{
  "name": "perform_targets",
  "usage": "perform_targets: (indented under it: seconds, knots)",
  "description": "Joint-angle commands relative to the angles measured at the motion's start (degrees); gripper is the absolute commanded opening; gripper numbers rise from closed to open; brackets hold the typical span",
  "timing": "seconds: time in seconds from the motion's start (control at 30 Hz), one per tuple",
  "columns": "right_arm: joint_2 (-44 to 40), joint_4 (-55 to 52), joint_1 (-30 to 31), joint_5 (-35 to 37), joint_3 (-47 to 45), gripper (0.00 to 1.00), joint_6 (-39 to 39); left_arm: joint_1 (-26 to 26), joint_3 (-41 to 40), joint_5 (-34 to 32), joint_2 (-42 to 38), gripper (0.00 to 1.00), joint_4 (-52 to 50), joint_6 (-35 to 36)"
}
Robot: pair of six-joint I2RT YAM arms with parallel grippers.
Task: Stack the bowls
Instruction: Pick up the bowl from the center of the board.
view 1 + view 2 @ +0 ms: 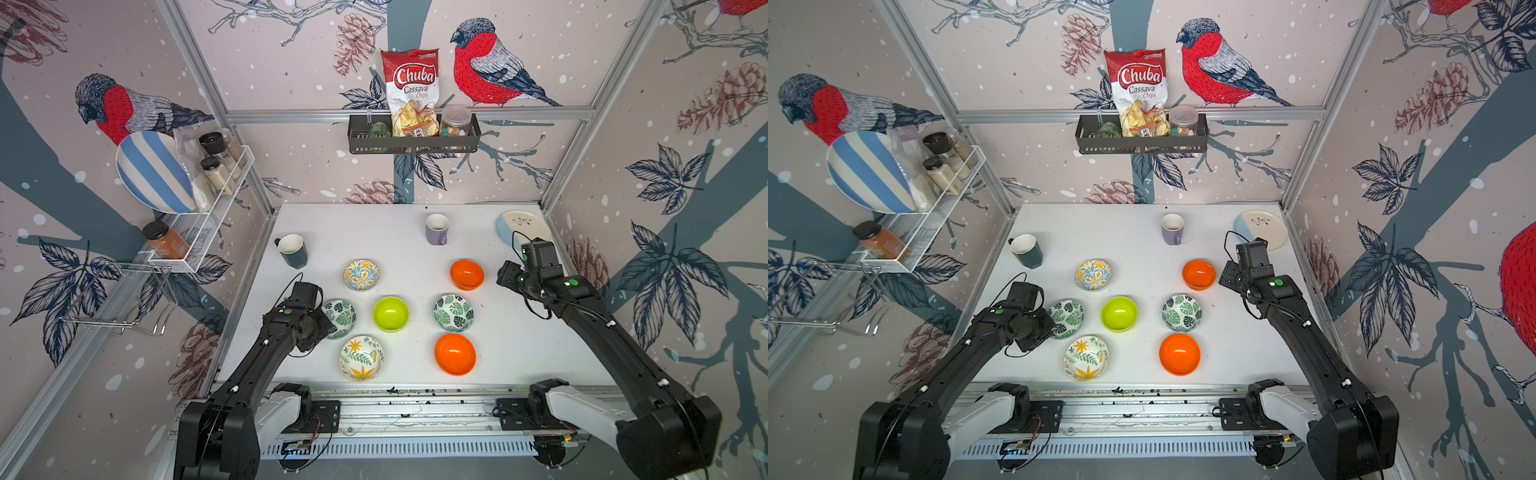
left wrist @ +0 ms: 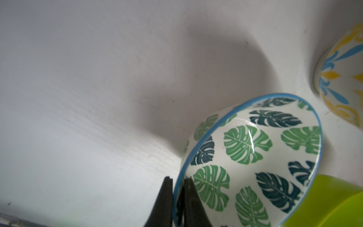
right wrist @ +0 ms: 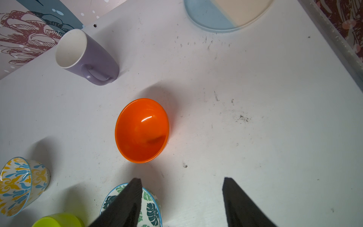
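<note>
Surface (image 3: 275,88): matt white, scuffed, speckled with dark marks.
Far orange bowl (image 3: 141,130): smooth, glossy, plastic-looking.
Lime green bowl (image 1: 390,313): same glossy plastic look.
Left leaf bowl (image 2: 245,141): shiny glazed ceramic, printed leaves.
Purple mug (image 3: 92,59): satin outside, matt white inside.
Right gripper (image 3: 181,179): matt black, finely textured.
Near rail (image 1: 415,415): bare brushed metal.
Chip bag (image 1: 411,91): glossy crinkled film.

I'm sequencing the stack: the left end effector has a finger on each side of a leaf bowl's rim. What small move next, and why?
Probably lift the left leaf bowl straight up slightly. The left end effector pinches its blue rim, one finger inside, one outside, and the lime green bowl sits close beside it, so clearing that rim first seems safest.
</note>
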Motion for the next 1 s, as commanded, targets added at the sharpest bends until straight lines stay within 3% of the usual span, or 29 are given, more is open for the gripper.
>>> perform_targets:
  seconds: [0.0,0.1,0.4,0.47,0.6,0.83,0.97]
  knots:
    - [0.4,-0.1,0.0,-0.3,0.4,0.67,-0.4,-0.1,0.8,-0.7,-0.5,0.09,-0.8,0.3]
    - [0.5,-0.2,0.0,-0.5,0.3,0.67,-0.3,0.0,2.4,-1.3,-1.7,0.00,-2.9,0.4]
    - [0.9,-0.9,0.4,-1.5,1.2,0.67,-0.6,1.5,10.9,-1.7,-5.0,0.00,-9.0,3.2]
    - [1.2,-1.4,0.8,-2.1,1.9,0.66,-0.8,1.5,13.9,0.4,-4.9,0.00,-9.8,4.9]
    - [2.8,-3.6,3.6,-3.6,5.3,0.65,-1.4,0.9,19.9,10.7,-2.7,0.00,-11.3,9.0]
    - [8.2,-12.4,15.1,-5.1,17.5,0.65,-2.9,-10.5,27.5,12.8,2.0,0.00,-12.8,12.9]
    - [11.7,-13.3,20.0,-11.9,21.8,0.63,-2.1,-15.1,27.4,14.4,3.3,0.00,-9.1,11.8]
